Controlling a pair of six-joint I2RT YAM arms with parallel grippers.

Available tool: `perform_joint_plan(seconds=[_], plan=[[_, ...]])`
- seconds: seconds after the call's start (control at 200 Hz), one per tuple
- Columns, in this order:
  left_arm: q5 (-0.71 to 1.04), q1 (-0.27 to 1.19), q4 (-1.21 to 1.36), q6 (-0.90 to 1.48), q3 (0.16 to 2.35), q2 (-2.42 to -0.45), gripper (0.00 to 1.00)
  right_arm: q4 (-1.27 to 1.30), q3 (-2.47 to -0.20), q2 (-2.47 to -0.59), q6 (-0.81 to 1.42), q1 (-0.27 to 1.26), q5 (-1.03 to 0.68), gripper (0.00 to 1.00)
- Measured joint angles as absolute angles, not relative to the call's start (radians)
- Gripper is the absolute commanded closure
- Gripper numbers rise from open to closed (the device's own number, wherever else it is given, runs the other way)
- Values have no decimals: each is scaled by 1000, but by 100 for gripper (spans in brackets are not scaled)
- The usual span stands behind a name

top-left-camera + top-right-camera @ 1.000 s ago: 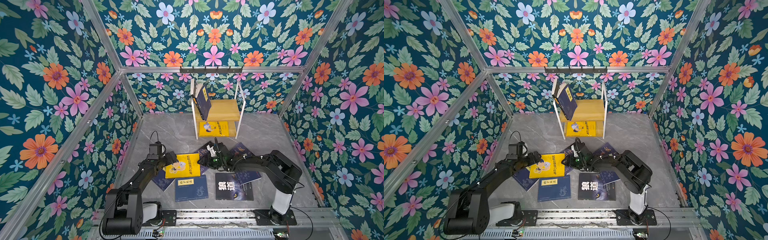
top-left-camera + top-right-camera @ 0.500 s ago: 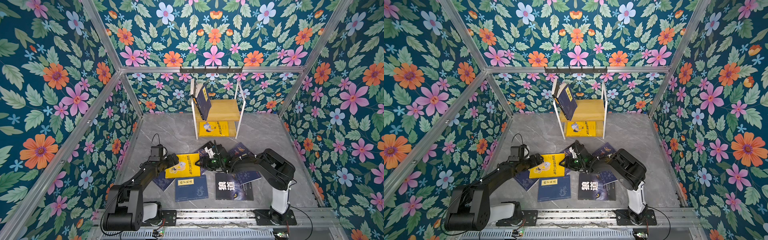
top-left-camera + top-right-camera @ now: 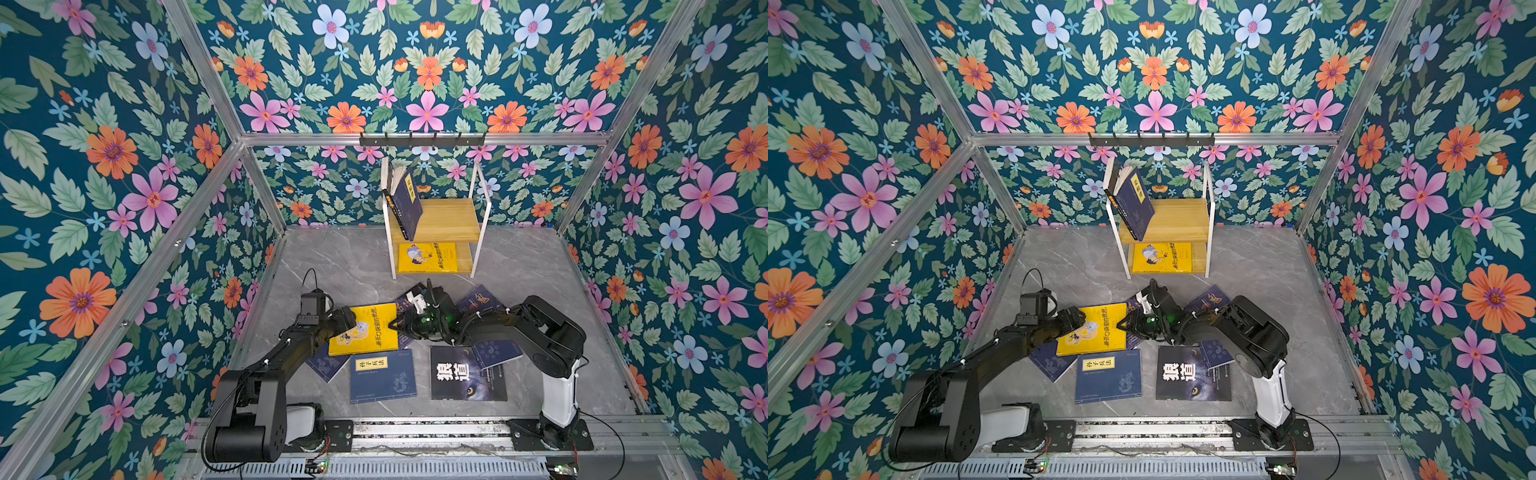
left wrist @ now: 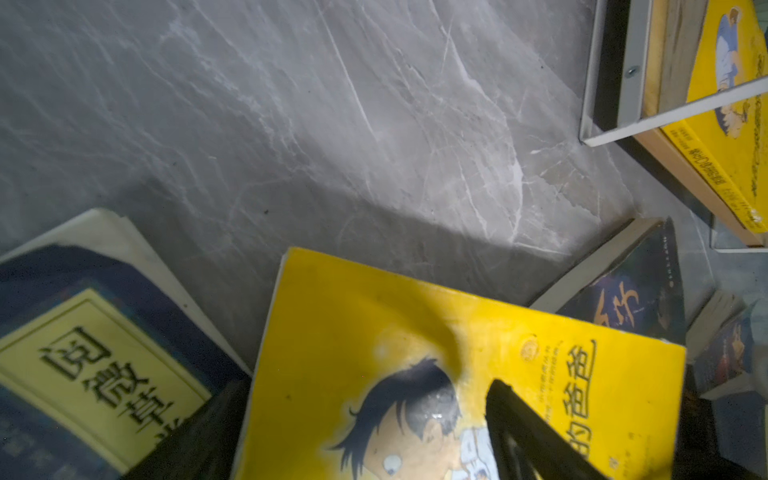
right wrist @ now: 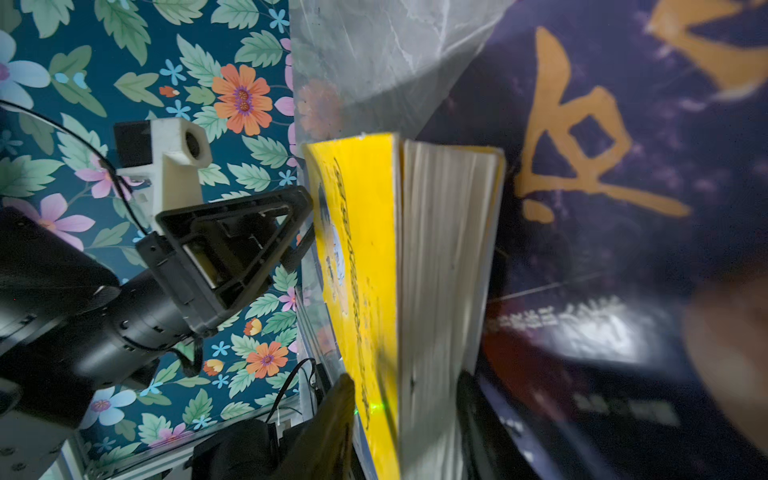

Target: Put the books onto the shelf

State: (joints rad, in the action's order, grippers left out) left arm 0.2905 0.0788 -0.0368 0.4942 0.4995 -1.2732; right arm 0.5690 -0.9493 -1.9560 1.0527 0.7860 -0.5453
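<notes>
The yellow cartoon-boy book (image 3: pixel 366 330) lies cover up near the middle of the desk (image 3: pixel 345 257), between the two arms. The right tool (image 5: pixel 403 415) has its jaws on either side of this book's page edge, close against the front and back covers. From the right wrist view I cannot tell whether they pinch it.

The left tool (image 3: pixel 348 319) is at the book's opposite edge, jaws spread wide and holding nothing. One finger (image 4: pixel 523 428) lies over the cartoon face, and its tip seems to touch the cover. Partly under that edge sits a navy book with a yellow label (image 4: pixel 95 365).

Nearer the desk's front edge, a navy labelled book (image 3: pixel 382 376) and the black wolf-eye book (image 3: pixel 467 374) lie flat, side by side. More dark covers (image 3: pixel 478 301) show under the right arm.

The shelf (image 3: pixel 453 220) stands at the middle of the desk's far edge. On its upper board a navy book (image 3: pixel 407 203) leans with a couple of others against the left frame. On the lower board a second yellow cartoon book (image 3: pixel 428 257) lies flat.
</notes>
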Motion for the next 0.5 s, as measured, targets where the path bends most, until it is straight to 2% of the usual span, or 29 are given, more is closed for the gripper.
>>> perform_joint_plan(seconds=[0.28, 0.5], plan=[[304, 80, -31, 517, 495, -1269, 10, 633, -910, -1919, 1079, 781, -574, 62], [314, 80, -22, 525, 498, -1278, 11, 671, -897, -1903, 1096, 776, -577, 55]])
